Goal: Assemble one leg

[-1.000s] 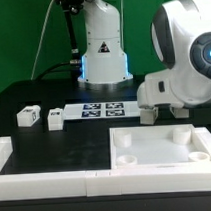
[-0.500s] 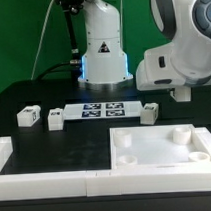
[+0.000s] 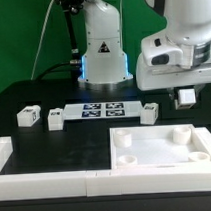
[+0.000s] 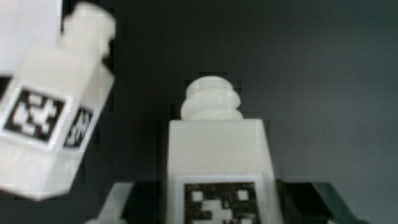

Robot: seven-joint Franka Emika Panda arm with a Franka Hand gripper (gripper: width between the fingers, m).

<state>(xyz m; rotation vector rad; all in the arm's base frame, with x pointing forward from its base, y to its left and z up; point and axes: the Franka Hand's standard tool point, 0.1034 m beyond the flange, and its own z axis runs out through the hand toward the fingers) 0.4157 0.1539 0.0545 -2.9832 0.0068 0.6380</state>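
Note:
My gripper (image 3: 186,97) hangs above the table at the exterior view's right, shut on a white leg (image 4: 221,150). In the wrist view the leg's tag sits between my dark fingers (image 4: 128,202) and its rounded peg end points away from the camera. A second leg (image 3: 150,113) lies on the black table just to the exterior view's left of my gripper. It also shows close beside the held one in the wrist view (image 4: 54,105). Two more legs (image 3: 29,115) (image 3: 56,118) lie at the exterior view's left.
The large white tray-like piece (image 3: 161,159) with round corner sockets lies at the front right. The marker board (image 3: 102,110) lies mid-table before the arm's base (image 3: 101,54). A white L-shaped rail (image 3: 47,179) borders the front left.
My gripper has risen from the table and shifted toward the exterior view's right, carrying a leg up. The leg beside it has stayed on the table.

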